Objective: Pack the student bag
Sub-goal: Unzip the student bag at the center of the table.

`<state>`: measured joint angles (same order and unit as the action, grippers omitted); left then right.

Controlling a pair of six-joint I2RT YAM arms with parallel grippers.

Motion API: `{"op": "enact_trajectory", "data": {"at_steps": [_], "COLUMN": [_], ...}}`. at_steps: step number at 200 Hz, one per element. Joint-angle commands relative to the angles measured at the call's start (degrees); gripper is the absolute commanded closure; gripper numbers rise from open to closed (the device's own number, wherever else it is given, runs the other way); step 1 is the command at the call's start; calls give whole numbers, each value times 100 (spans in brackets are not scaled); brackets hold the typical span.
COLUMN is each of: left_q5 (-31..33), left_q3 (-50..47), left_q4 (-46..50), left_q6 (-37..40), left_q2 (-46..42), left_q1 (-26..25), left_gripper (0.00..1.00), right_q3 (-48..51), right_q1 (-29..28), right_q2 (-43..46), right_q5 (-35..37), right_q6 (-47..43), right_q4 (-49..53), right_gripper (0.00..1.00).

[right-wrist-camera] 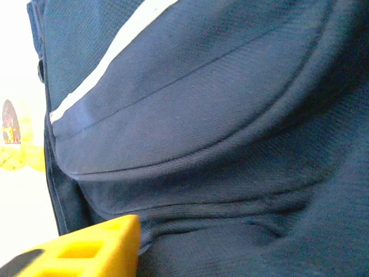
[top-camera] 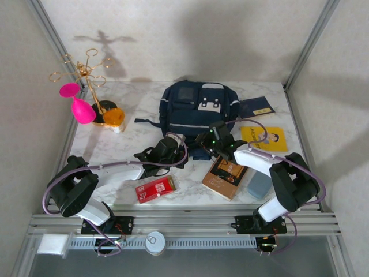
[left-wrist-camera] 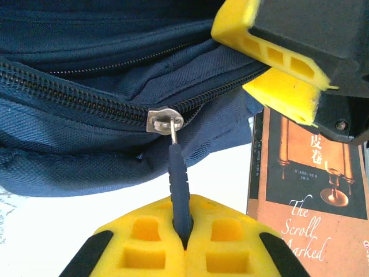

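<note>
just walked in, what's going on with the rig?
Both arms are working on the bag. The left gripper is shut on the zipper pull, and the zip is partly open. The right gripper is at the fabric beside the zip; whether it has a grip is unclear. A book, red box and yellow booklet lie on the table, not yet packed.

Most of student bag (right-wrist-camera: 219,115) in frame
</note>
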<state>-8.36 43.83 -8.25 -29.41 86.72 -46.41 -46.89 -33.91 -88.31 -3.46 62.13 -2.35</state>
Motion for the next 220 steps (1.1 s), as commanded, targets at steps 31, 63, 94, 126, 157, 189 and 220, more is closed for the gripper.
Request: {"op": "enact_trajectory", "data": {"at_steps": [31, 63, 94, 126, 157, 189, 220], "left_q5": [-46, 83, 362, 271, 93, 30, -42], "left_q3": [70, -223, -456, -446, -246, -103, -27], "left_q4": [49, 177, 431, 446, 175, -38, -99], "left_q6": [67, 66, 142, 311, 254, 124, 144], "left_q2": [-485, -729, -917, -855, -595, -431, -306], "left_q1": [-107, -100, -80, -43, -43, -60, -78], "left_gripper": [100, 100, 100, 100, 100, 100, 100], "right_q3": [-117, 0, -84, -550, -386, -547, 340], "right_q1": [514, 985, 1624, 1739, 1665, 1596, 799], "right_q2": [158, 477, 696, 622, 838, 1189, 1855], "right_q5": [-212, -684, -1267, -1208, -1398, -750, -1108], "right_q6": [-1398, -2387, -3128, -3603, -2769, -1891, -225], "right_q4": [-167, -109, 197, 900, 737, 1857, 984], "right_gripper": [86, 100, 100, 99, 43, 21, 4]}}
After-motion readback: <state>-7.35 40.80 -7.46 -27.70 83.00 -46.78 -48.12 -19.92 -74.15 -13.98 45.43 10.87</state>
